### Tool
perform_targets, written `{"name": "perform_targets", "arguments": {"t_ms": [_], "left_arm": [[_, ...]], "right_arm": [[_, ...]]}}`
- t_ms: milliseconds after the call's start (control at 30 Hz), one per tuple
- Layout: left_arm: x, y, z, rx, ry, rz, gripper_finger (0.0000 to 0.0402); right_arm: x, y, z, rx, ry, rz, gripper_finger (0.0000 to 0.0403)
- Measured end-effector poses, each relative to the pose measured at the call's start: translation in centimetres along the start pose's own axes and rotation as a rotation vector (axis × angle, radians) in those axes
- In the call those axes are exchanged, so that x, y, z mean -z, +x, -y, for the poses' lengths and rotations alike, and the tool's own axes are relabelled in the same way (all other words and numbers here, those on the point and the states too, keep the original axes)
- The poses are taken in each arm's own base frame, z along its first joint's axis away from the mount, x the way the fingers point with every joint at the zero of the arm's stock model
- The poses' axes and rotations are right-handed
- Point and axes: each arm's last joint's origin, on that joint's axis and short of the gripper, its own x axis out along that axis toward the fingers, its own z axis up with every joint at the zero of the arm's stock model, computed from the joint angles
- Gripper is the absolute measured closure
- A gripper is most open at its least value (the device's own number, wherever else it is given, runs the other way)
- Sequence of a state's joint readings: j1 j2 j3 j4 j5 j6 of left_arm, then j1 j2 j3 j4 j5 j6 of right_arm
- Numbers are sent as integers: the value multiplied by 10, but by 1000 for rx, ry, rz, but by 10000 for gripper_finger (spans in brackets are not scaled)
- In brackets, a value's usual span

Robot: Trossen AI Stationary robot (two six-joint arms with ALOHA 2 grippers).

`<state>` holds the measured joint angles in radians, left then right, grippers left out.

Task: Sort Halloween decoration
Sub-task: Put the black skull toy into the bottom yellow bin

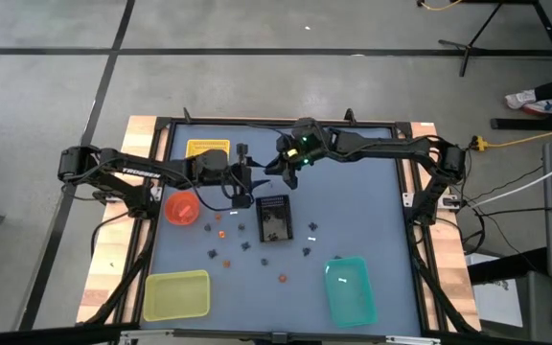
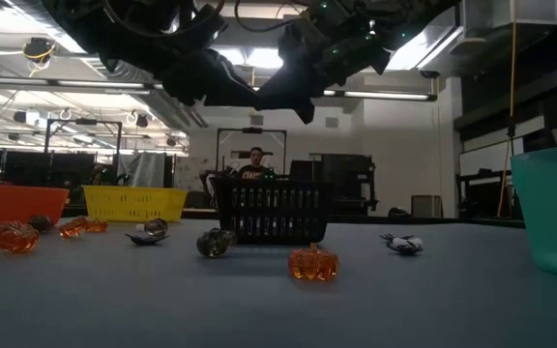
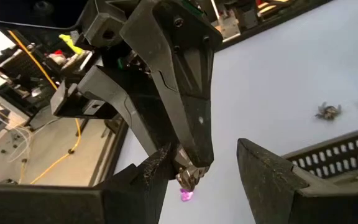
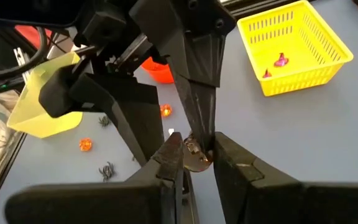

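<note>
Both grippers meet in the air just beyond the black basket [image 1: 274, 218]. My right gripper [image 4: 199, 163] is shut on a tiny smoky-brown trinket [image 3: 185, 195]. My left gripper [image 3: 201, 186] is open, its fingers standing on either side of the right gripper's fingertips; whether they touch cannot be told. Orange [image 1: 220, 233], dark [image 1: 214, 254] and white [image 1: 312, 228] trinkets lie scattered on the blue table. An orange pumpkin-like one [image 2: 313, 263] sits nearest in the low view. My right gripper pinches the small trinket [image 4: 197, 159] between its two fingers [image 4: 174, 163]. The fingers slant downward from the table's far right side. The trinket is lifted clear of the table and pokes out just below the fingertips [image 3: 190, 177].
A yellow basket [image 1: 207, 150] at the far side holds purple trinkets [image 4: 280, 60]. An orange bowl [image 1: 181, 206] sits left of the black basket, a yellow-green tray [image 1: 175, 294] near left, a teal container [image 1: 350, 287] near right. A person [image 2: 254, 164] sits beyond the table.
</note>
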<state>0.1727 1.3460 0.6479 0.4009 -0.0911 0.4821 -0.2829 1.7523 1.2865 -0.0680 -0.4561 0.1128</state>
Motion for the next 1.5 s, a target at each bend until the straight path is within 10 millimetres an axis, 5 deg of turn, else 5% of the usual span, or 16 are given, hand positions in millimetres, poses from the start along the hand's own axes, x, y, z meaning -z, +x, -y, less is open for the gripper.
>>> {"name": "perform_targets", "arguments": {"t_ms": [1067,1500], "left_arm": [[-1,0,-2,-59,-2,-10,233],[-1,0,-3,-69,-3,-11,294]], "right_arm": [[-4,0,-1,-6,240,26,339],[-3,0,-1,-12,242,20,339]]}}
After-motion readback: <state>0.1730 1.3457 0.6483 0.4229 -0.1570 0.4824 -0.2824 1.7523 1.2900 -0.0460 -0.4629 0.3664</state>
